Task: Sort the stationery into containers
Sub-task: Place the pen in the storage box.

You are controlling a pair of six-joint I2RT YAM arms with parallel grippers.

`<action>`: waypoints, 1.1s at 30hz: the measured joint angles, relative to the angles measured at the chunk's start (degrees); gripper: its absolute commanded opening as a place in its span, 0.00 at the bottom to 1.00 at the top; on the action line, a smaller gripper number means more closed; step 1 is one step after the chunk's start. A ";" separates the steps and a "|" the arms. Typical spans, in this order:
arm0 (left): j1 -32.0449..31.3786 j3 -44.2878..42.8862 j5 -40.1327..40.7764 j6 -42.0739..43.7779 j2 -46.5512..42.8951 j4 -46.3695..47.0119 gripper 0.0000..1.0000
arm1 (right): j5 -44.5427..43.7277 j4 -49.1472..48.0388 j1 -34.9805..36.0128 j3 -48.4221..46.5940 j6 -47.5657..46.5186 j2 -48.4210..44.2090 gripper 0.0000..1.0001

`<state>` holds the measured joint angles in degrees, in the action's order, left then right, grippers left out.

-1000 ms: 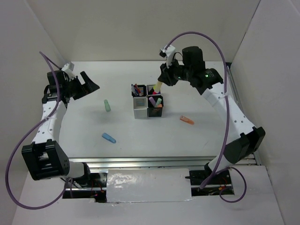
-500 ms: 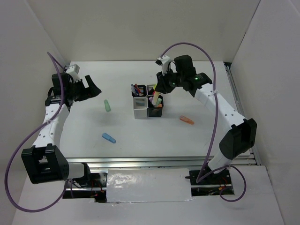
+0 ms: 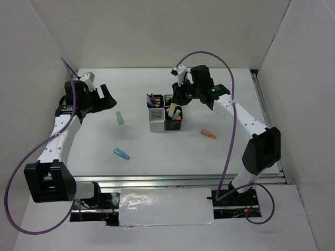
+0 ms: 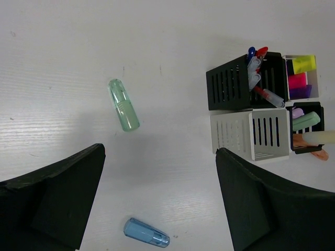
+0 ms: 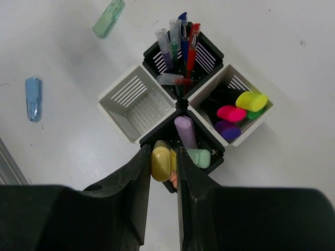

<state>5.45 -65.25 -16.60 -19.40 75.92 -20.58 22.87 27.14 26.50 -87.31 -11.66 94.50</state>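
Pinching yellow marker (image 5: pixel 159 164), right gripper (image 5: pixel 164 155), clear at wrist, obscured overhead

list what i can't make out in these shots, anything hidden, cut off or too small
- Yellow marker, right wrist view: its lower end points away from the camera, so its depth in the black cup is unclear.
- Highlighters, right wrist view: only the bright ends show. The white cup hides the bodies.
- Orange marker, top view only: too small to tell which end is the cap.
- Pens, top view: too small to count.
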 measured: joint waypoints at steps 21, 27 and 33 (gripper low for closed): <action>-4.55 0.02 6.23 0.00 0.00 1.77 0.99 | -2.86 -8.63 1.27 8.17 -2.29 1.01 0.00; -4.81 0.57 6.99 0.00 -0.02 2.27 0.99 | -3.98 -12.35 1.33 10.93 -2.38 1.57 0.00; -6.03 1.62 8.04 0.00 -0.07 2.62 0.99 | -4.24 -15.67 2.23 13.81 -4.11 1.57 0.00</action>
<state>-0.58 -63.64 -8.56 -19.40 75.85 -17.96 18.63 11.46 28.73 -73.49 -15.77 96.07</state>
